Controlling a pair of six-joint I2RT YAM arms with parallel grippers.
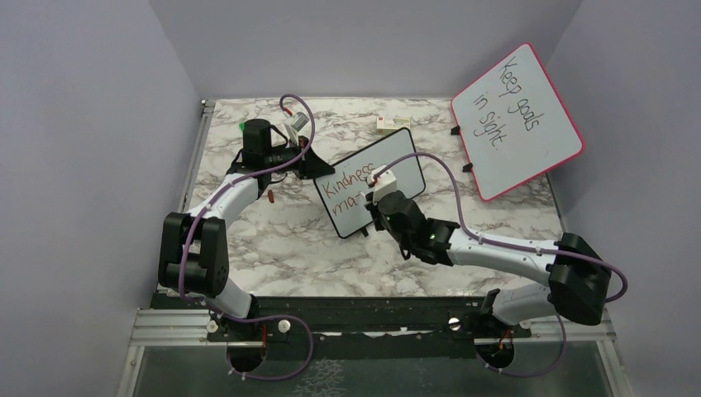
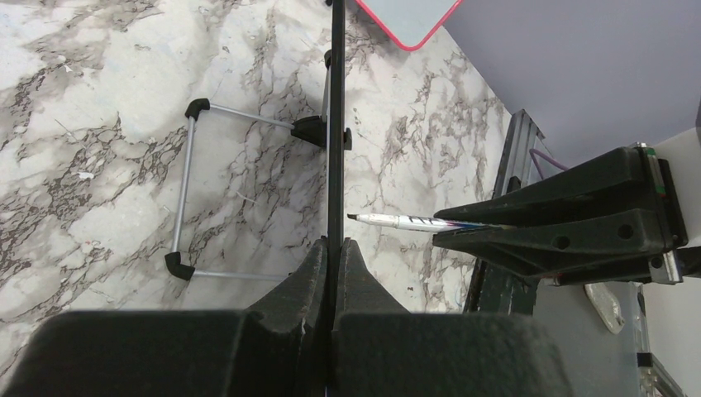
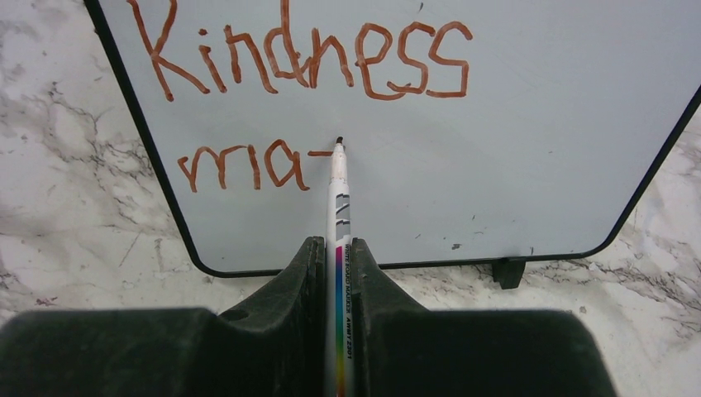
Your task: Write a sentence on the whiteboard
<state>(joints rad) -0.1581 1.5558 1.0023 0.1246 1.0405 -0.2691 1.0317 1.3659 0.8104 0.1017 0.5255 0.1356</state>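
Observation:
The whiteboard [image 1: 388, 165] with its thin black frame stands tilted at mid table. Its face [image 3: 512, 141] carries the sentence [image 3: 306, 54] in red-brown marker: "Kindness" on top, "ma" and a short stroke below. My left gripper [image 1: 312, 163] is shut on the board's left edge; in the left wrist view the board [image 2: 335, 124] runs edge-on between the closed tips of that gripper [image 2: 334, 241]. My right gripper [image 3: 337, 241] is shut on a white marker [image 3: 339, 198], whose tip is just off the board, right of "ma". The marker [image 2: 405, 221] also shows from the side.
A larger pink-framed board [image 1: 517, 120] reading "Keep goals in sight" leans at the back right. A small box [image 1: 393, 125] lies behind the whiteboard, a small cap [image 1: 271, 197] beside the left arm. A wire stand [image 2: 186, 203] sits on the marble behind the board.

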